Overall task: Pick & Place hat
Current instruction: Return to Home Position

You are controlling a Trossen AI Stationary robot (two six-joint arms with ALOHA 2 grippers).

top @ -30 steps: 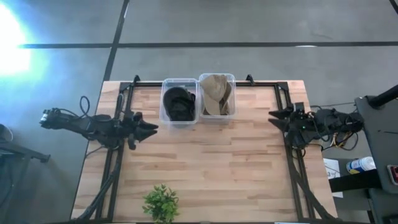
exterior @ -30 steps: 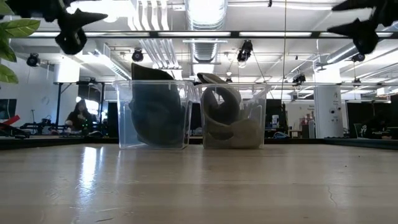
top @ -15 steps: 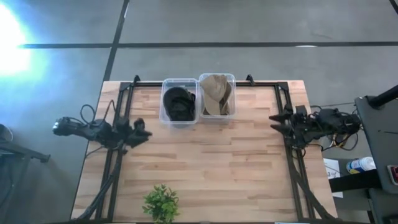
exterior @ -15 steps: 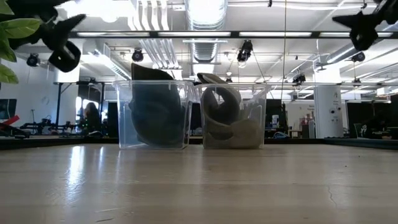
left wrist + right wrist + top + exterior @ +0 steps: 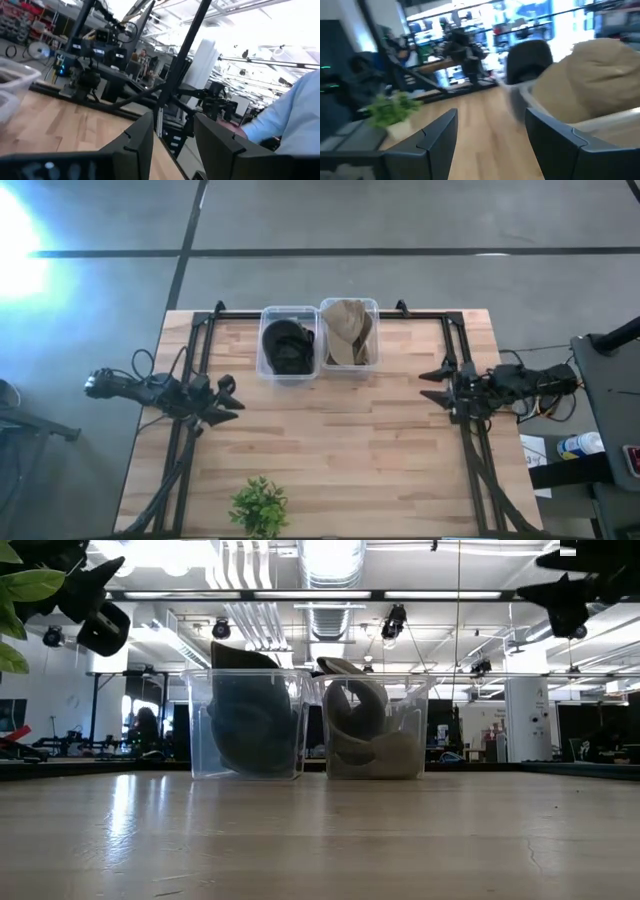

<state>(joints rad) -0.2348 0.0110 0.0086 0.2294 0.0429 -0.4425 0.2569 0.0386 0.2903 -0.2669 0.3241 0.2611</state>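
Two clear bins stand side by side at the table's far edge. The left bin holds a black hat, the right bin a tan hat. Each hat is curled up inside, resting on the bin's floor and walls. My left gripper hangs open above the table's left side, away from the bins. My right gripper hangs open above the right side, pointing toward the table's middle, with the tan hat's bin ahead and to one side.
A small green potted plant stands at the table's near edge, left of centre. Black frame rails run along the left, right and far edges. Bare wood spreads between the bins and the plant. A person's light-blue sleeve shows beyond the table.
My left gripper has drawn back toward the table's left edge and a little toward the near edge. My right gripper has shifted a little toward the table's middle. Both hats have stayed in their bins.
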